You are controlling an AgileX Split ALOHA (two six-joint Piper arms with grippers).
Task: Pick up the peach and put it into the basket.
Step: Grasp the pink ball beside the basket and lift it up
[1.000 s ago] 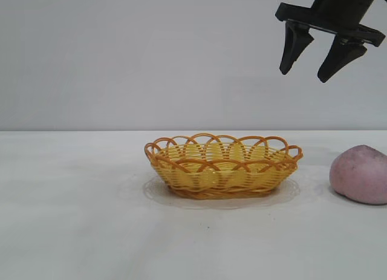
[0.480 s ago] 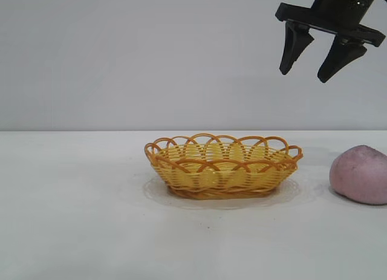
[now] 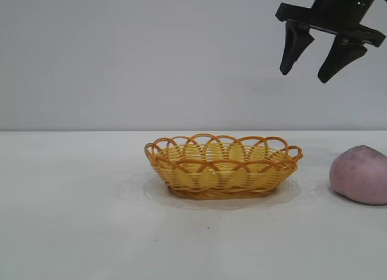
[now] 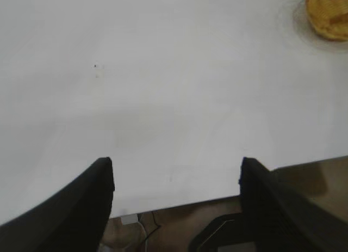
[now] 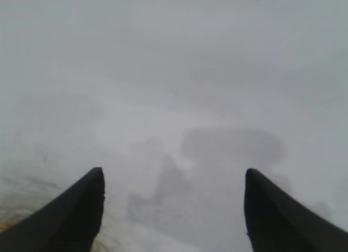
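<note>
- A white desk (image 3: 72, 231) carries two things: a yellow wicker basket (image 3: 222, 166) with an orange looped rim near the middle, and a dusty pink peach (image 3: 361, 174) at the far right, cut by the edge of the exterior view.
- The peach sits on the desk, well apart from the basket, to the basket's right. The basket holds nothing.
- The right hand (image 3: 314, 56) hangs high in the air at the upper right, fingers pointing down and spread apart, with nothing between them.
- The peach lies below that hand and a little to its right, so the hand is well above it and must come down and slightly rightward to reach it.
- The left hand (image 4: 176, 178) does not show in the exterior view. Its own camera shows its two dark fingers spread wide and empty over the desk's near edge, with the basket far off.
- The right hand is judged much the nearer to the peach.
- The peach looks rounded, with no clear long axis.
</note>
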